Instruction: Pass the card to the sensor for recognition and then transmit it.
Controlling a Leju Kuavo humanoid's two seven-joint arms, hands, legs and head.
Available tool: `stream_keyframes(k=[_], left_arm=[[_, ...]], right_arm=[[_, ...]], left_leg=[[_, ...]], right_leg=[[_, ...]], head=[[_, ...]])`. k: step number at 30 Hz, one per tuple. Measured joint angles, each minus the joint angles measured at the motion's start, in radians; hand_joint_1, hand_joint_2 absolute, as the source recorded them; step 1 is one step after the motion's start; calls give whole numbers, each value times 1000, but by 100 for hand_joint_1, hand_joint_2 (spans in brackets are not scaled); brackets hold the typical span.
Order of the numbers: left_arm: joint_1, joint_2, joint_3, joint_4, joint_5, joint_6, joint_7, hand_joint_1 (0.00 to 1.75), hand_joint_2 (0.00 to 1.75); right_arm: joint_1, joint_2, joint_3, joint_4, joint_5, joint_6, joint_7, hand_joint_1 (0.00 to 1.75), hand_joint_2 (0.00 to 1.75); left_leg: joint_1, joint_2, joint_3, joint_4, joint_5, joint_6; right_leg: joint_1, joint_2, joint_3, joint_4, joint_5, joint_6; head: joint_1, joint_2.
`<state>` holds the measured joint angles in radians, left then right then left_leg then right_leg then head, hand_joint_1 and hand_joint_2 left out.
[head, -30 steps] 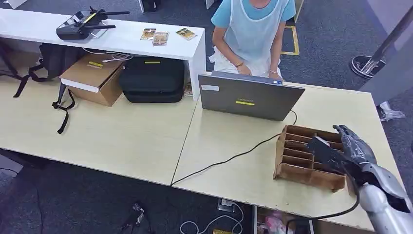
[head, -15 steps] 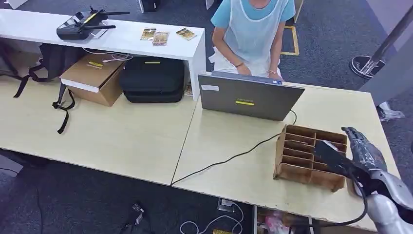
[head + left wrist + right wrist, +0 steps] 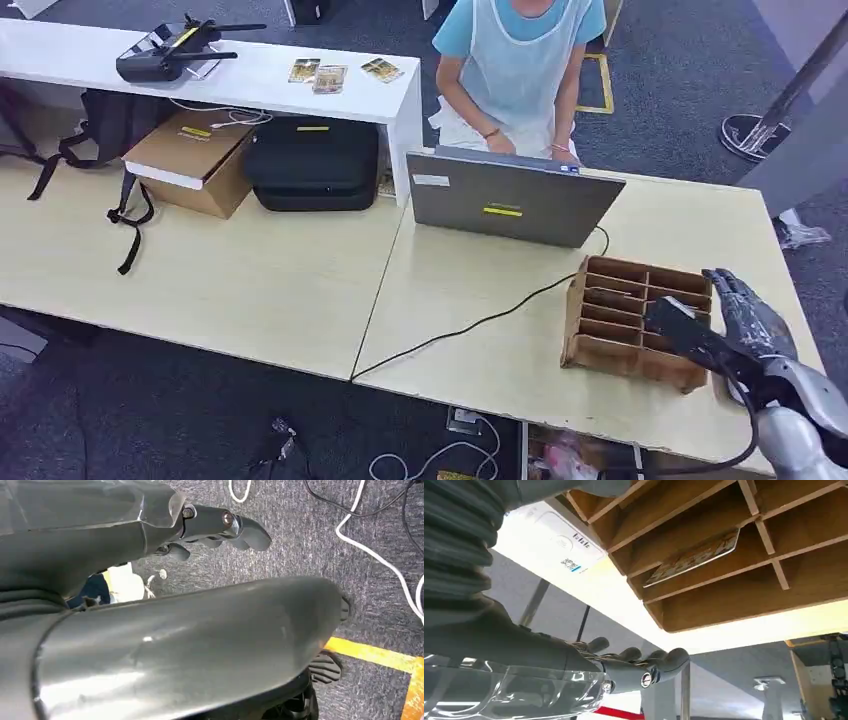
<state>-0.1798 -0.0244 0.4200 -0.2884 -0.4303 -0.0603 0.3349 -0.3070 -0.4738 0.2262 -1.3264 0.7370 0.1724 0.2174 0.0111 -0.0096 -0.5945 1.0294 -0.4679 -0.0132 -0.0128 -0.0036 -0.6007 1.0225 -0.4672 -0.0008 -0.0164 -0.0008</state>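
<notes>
A wooden compartment rack (image 3: 575,322) stands on the table at the right. A printed card (image 3: 694,555) lies in one of the compartments of the rack (image 3: 744,605), seen in the right wrist view. A white box with a label, the sensor (image 3: 556,537), sits on the table beside the rack. My right hand (image 3: 745,318) hovers at the rack's right end, its thumb over the nearest compartments, fingers (image 3: 639,665) stretched out and holding nothing. My left hand (image 3: 165,640) hangs over the carpet floor with nothing in it, its fingers (image 3: 215,525) loosely extended.
A grey laptop (image 3: 515,198) stands behind the rack, with a person (image 3: 520,60) seated at it. A black cable (image 3: 470,325) crosses the table (image 3: 250,280). At the back left are a cardboard box (image 3: 190,160), a black case (image 3: 313,162), and a white shelf bearing a controller (image 3: 165,50) and loose cards (image 3: 330,75).
My right hand has drifted slightly to the right and nearer to me, still at the rack's right end. The rack and the person have stayed put.
</notes>
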Motion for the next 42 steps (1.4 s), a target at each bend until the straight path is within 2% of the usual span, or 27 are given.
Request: stream_keyframes(k=[3,7,15,22,23,24,25,26,27,28,29,31,42], left_arm=[[0,1,0,0,1,-5,0,0,0],[0,2,0,0,1,-5,0,0,0],[-4,0,0,-3,-5,-8,0,0,0],[-14,0,-3,-3,-7,-11,0,0,0],[-14,0,-3,-3,-8,-11,0,0,0],[-15,0,-3,-3,-8,-11,0,0,0],[-15,0,-3,-3,-8,-11,0,0,0],[-16,0,-5,-4,-11,-11,0,0,0],[-16,0,-6,-4,-14,-11,0,0,0],[-17,0,-8,-4,-18,-13,0,0,0],[-17,0,-10,-4,-20,-14,0,0,0],[-17,0,-14,-4,-21,-16,0,0,0],[-20,0,-24,-4,-18,-33,0,0,0]], right_arm=[[-4,0,2,3,2,8,-1,31,175],[-7,0,6,10,3,8,-1,24,175],[-20,0,21,25,3,8,-1,24,175],[-22,0,28,38,3,8,-1,35,175],[-22,0,28,39,3,8,-1,45,175],[-23,0,28,39,3,8,-1,70,175],[-23,0,28,40,3,8,-1,80,175],[-24,0,28,41,3,7,-1,127,175],[-24,0,28,42,3,5,0,154,175],[-23,0,28,42,3,3,2,154,175],[-23,0,27,41,3,2,3,169,175],[-22,-1,23,38,0,0,9,175,175],[1,-25,0,4,-25,-3,15,171,175]], left_leg=[[0,0,0,0,0,0],[0,0,0,0,0,0],[0,0,0,0,0,0],[0,0,0,0,0,0],[0,0,0,0,0,0],[0,0,0,0,0,0],[0,0,0,0,0,0],[0,0,0,0,0,0],[0,0,0,0,0,0],[0,0,0,0,0,0],[0,0,0,0,0,0],[0,0,1,0,0,0],[0,0,2,0,0,0]], right_leg=[[0,0,0,0,0,0],[0,0,0,0,0,0],[0,0,0,0,0,0],[0,0,0,0,0,0],[0,0,0,0,0,0],[0,0,0,0,0,0],[0,0,0,0,0,0],[0,0,0,0,0,0],[0,0,0,0,0,0],[0,0,0,0,0,0],[0,0,0,0,0,0],[0,0,0,0,0,0],[0,0,1,0,0,0]], head=[[0,0],[0,0],[0,0],[0,0],[0,0],[0,0],[0,0],[0,0],[0,0],[0,0],[0,0],[0,0],[0,0]])
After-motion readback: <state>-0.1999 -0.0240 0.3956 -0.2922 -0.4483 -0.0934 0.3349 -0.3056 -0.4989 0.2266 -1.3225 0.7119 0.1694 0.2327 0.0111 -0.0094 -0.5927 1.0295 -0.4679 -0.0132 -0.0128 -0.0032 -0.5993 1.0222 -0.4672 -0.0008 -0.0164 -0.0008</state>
